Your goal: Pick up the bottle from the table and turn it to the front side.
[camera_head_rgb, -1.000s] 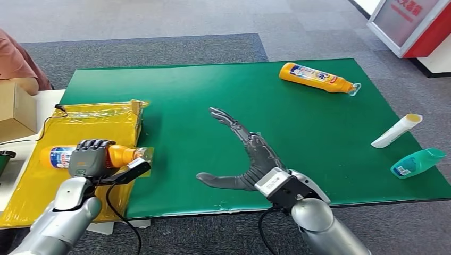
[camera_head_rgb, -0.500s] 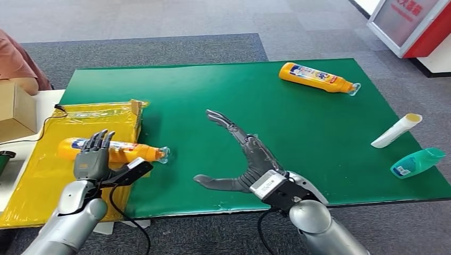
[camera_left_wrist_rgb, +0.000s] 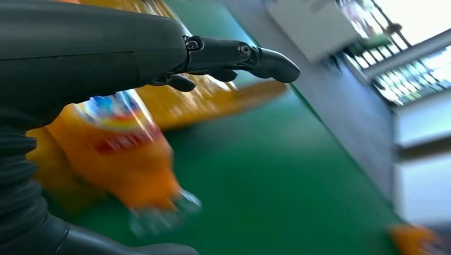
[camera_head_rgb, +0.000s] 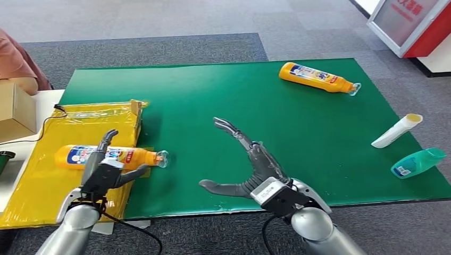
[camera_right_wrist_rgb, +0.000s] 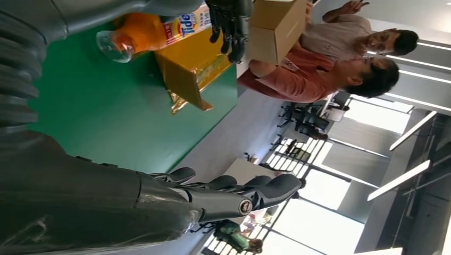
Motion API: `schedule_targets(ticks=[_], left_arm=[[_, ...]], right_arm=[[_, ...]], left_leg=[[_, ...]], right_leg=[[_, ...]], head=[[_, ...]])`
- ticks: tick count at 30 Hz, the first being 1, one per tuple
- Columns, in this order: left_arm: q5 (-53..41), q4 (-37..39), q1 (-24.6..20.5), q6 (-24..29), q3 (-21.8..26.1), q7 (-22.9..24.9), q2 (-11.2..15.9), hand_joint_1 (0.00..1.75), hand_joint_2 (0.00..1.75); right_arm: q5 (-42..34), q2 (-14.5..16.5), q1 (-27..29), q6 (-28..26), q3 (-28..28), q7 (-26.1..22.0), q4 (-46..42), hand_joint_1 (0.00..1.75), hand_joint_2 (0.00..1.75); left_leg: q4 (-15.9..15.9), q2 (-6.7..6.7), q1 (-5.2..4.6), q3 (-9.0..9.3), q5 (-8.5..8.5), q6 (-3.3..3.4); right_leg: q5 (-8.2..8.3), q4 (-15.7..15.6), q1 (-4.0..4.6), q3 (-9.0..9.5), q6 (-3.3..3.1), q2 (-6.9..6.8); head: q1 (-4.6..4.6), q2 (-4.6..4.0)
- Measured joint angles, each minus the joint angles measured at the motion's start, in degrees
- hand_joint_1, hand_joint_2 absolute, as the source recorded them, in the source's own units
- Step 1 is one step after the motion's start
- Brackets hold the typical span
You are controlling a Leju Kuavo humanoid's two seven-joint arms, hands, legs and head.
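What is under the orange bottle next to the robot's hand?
The orange bottle lies on a yellow bag, its clear cap over the green mat. What's under the bag is hidden.

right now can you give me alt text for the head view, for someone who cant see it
An orange bottle lies on its side on yellow packaging at the green mat's left edge, the robot's open left hand beside it. The open right hand hovers mid-mat. A second orange bottle, white tube and teal bottle lie right.
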Motion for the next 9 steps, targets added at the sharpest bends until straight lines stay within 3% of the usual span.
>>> schedule_targets(ticks=[2,4,6,9], left_arm=[[12.7,-7.1,3.6,-10.6,-0.5,-2.7,0.6,0.00,1.75],[21.0,-12.9,7.0,-17.4,-0.7,-5.4,1.1,0.00,1.75],[27.2,-17.7,10.0,-21.9,-0.6,-7.7,1.3,0.00,1.75],[30.7,-22.4,13.3,-23.6,0.0,-9.7,0.8,0.00,1.75]], right_arm=[[0.2,-0.2,1.2,0.0,-0.5,-0.6,-0.2,0.00,1.75],[0.4,-0.3,2.1,0.0,-1.1,-1.2,-0.3,0.00,1.75],[0.5,-0.3,2.9,-0.1,-1.5,-1.6,-0.3,0.00,1.75],[0.3,-0.2,3.9,-0.6,-2.1,-1.9,-0.3,0.00,1.75]], left_leg=[[0.0,0.01,0.00,0.00,-0.05,0.01],[0.0,0.01,0.00,0.00,-0.10,0.00],[0.0,0.01,0.00,0.01,-0.13,-0.01],[0.0,0.01,0.01,0.01,-0.14,-0.02]], right_leg=[[-0.06,0.0,0.00,0.00,-0.01,0.00],[-0.12,0.0,0.00,-0.01,-0.03,0.01],[-0.16,0.0,0.00,0.00,-0.04,0.00],[-0.19,0.0,0.01,0.01,-0.04,-0.01]], head=[[0.00,0.00],[-0.01,0.00],[-0.01,0.00],[0.00,0.00]])
